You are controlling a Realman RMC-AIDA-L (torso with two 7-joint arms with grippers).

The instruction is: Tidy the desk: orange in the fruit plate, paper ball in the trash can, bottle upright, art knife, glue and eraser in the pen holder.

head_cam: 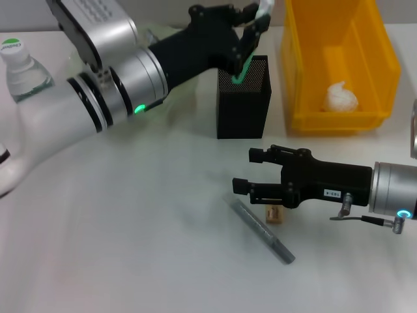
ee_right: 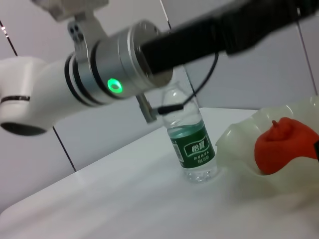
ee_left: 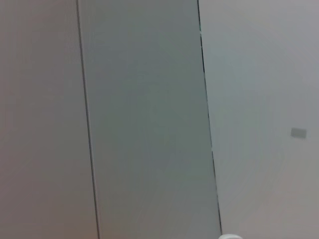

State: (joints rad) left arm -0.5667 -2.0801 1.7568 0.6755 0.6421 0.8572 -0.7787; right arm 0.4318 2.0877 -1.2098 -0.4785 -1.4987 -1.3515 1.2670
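My left gripper [head_cam: 251, 32] is above the black mesh pen holder [head_cam: 242, 104], shut on a slim green and white stick that I take for the glue [head_cam: 244, 65]. The stick's lower end dips into the holder's mouth. The grey art knife [head_cam: 264, 231] lies on the table beside the small tan eraser [head_cam: 275, 214]. Just above them my right gripper [head_cam: 251, 171] is open and holds nothing. The paper ball [head_cam: 341, 96] lies in the yellow bin [head_cam: 381, 65]. The bottle [head_cam: 19, 68] [ee_right: 193, 144] stands upright. The orange [ee_right: 281, 147] rests in the pale fruit plate [ee_right: 239, 144].
My left arm spans the table's back, from the bottle to the pen holder, and hides most of the plate in the head view. The left wrist view shows only wall panels. White tabletop spreads across the front left.
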